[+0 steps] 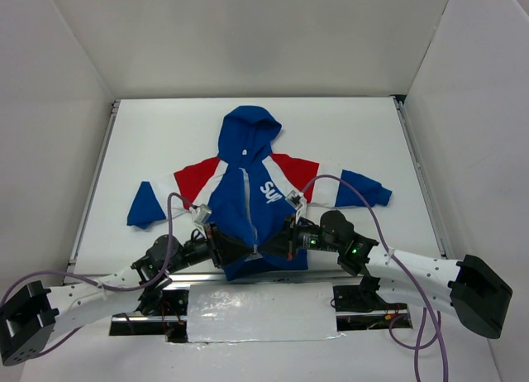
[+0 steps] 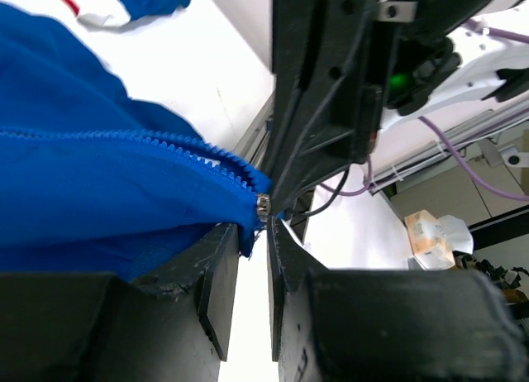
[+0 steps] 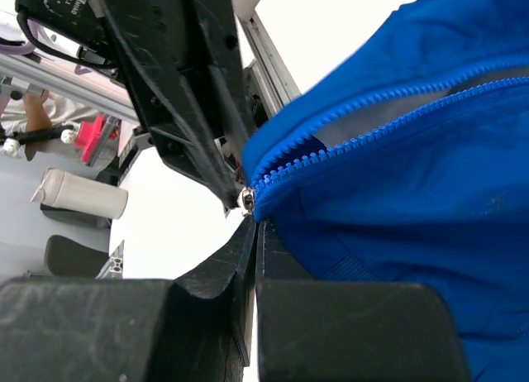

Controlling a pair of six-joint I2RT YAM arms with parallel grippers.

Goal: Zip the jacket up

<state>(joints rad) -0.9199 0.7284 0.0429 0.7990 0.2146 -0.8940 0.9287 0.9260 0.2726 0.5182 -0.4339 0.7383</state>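
Top view: a small royal-blue hooded jacket (image 1: pixel 240 212) with red shoulders, white stripes and white chest lettering lies flat in the middle of the white table (image 1: pixel 165 134). Its hood points to the far edge and its hem to the near edge. The left claw (image 1: pixel 245 251) and right claw (image 1: pixel 274 246) meet at the middle of the hem and cover it, so their jaws cannot be read from here. The right arm's wrist cuts off the end of the lettering. Plain white walls (image 1: pixel 248 35) enclose the table, and a crinkled silver sheet (image 1: pixel 260 312) lies along the near edge between the arm bases.

Left wrist: the left claw's jaws stand a narrow way apart, with white showing through the gap. The hem corner dips into the top of the gap against one finger, and nothing spans it. A small metal slider (image 2: pixel 263 206) sits at the bottom end of the blue zipper (image 2: pixel 165 140). The right claw's black tip comes down right beside it and hides what lies behind. Past the table's edge is only blurred clutter.

Right wrist: the right claw's jaws are pressed together with no gap, and the hem corner just under the slider is caught at their tips. Above the slider the two tooth rows part, with pale lining between them. The left claw blocks the upper left. Behind it a pale cylinder (image 3: pixel 83 202) and something red (image 3: pixel 99 138) are too blurred to name.
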